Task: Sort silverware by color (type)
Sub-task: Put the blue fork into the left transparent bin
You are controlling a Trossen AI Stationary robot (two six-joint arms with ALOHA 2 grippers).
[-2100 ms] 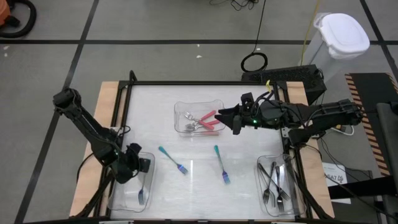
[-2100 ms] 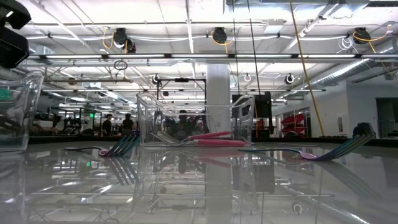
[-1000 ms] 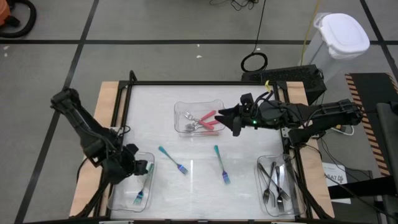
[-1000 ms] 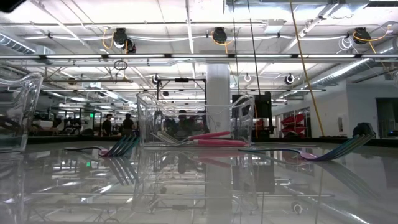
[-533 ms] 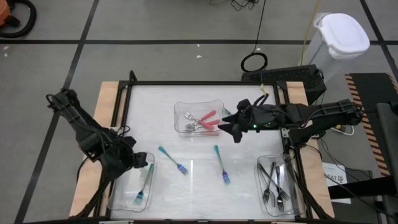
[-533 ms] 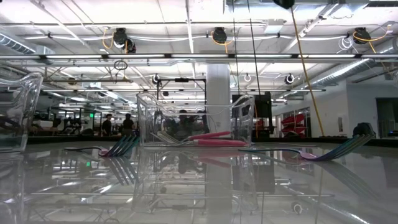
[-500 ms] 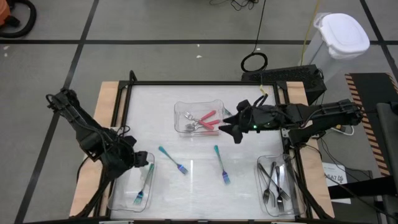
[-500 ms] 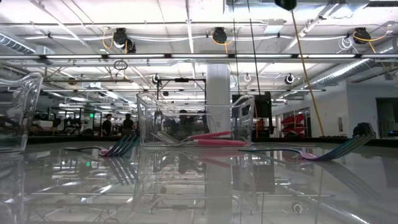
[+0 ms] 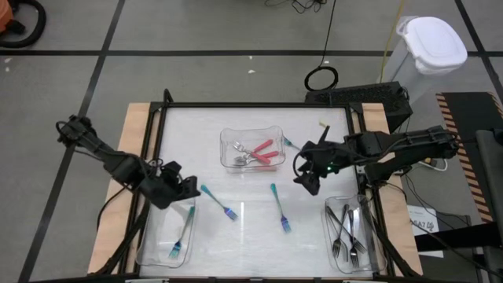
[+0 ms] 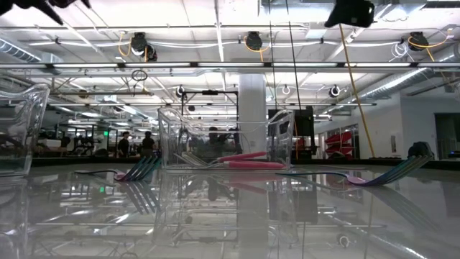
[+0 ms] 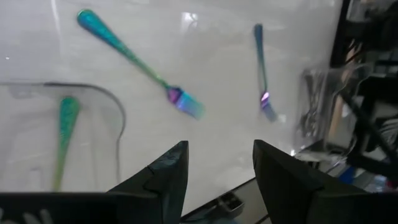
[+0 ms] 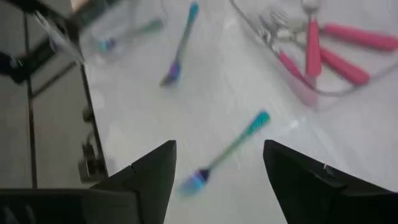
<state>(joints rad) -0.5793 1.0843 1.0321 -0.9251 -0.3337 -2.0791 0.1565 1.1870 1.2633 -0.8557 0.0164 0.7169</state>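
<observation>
The silverware was split up: closest to the front, one teal fork lay in the clear tray at the left corner and a bunch of grey forks in the tray at the right corner. A bit further in, two teal forks lay loose on the table, with the pink-handled pieces in the middle tray behind them. The left gripper hung just beside the left loose fork and the right gripper near the other, both with fingers apart and holding nothing.
</observation>
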